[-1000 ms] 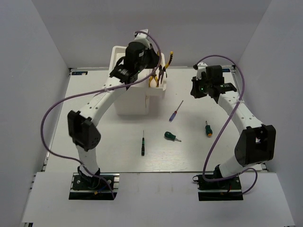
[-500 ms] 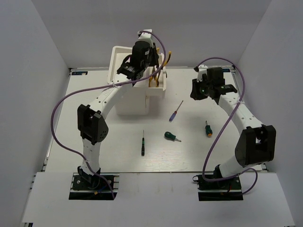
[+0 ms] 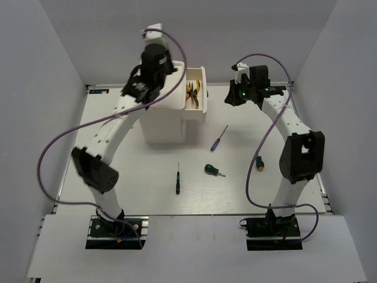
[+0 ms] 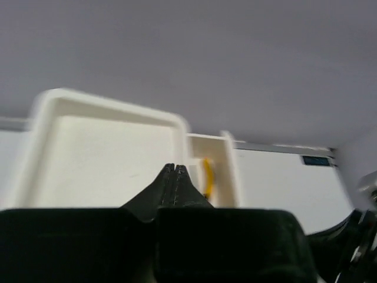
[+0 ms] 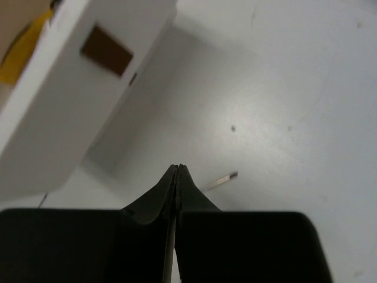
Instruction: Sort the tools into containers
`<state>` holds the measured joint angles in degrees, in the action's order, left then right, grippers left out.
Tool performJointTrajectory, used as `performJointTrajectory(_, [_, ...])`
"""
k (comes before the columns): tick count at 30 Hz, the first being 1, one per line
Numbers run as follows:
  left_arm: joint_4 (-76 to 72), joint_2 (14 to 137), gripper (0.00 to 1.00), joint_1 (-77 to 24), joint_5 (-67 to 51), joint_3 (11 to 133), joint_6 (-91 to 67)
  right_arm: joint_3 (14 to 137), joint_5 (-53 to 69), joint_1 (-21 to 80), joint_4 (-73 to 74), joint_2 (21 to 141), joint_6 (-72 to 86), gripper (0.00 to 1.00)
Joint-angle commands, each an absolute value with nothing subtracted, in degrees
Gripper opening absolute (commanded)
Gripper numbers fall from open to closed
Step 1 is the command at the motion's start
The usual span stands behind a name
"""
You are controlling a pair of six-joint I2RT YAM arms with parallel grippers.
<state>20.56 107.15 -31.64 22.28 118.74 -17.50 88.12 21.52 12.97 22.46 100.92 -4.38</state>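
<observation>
We begin with the left gripper: its two fingers are pressed together and nothing is between them. It hangs above the cabinet, over the right part of the top tray.

The right gripper is also pressed together and empty. It hangs to the right of the cabinet, a little apart from the drawer. This drawer stands pulled out at the cabinet's upper right side.

In the drawer lie the pliers with yellow and black handles. We cannot tell from here if they are one pair or two.

The other tools lie on the table:
- The blue/red screwdriver lies right of the cabinet, below the drawer.
- The black screwdriver lies in front of the cabinet.
- The green screwdriver lies in front and to the right.
- The second green screwdriver lies further right, well apart from the cabinet and near the right arm.
</observation>
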Motion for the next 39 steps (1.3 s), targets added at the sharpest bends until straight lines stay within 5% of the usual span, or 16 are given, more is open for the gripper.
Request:
performJointTrajectory(1, [28.4, 94.0, 0.00, -25.1, 37.8, 110.3, -22.1, 100.1, 24.7, 14.5, 21.2, 110.3, -1.8, 0.00])
performJointTrajectory(4, [33.2, 88.9, 0.38, -16.1, 34.4, 101.7, -27.5, 108.1, 23.2, 16.5, 21.7, 116.8, -1.2, 0.00])
performJointTrajectory(7, [36.3, 88.2, 0.47, -9.7, 28.2, 96.4, -30.6, 110.3, 22.8, 18.0, 21.0, 118.4, -1.8, 0.00])
performJointTrajectory(21, [28.1, 98.8, 0.50, -5.4, -6.7, 87.4, -25.5, 111.8, 32.6, 23.2, 14.3, 120.8, -2.7, 0.00])
performJointTrajectory(35, [27.0, 100.1, 0.50, -5.4, -10.1, 85.5, -24.2, 119.2, 37.5, 27.5, 14.3, 125.4, -2.4, 0.00])
performJointTrajectory(39, [31.5, 100.1, 0.66, -4.9, -4.4, 86.7, -26.4, 117.8, 33.4, 27.9, 15.0, 124.8, -2.8, 0.00])
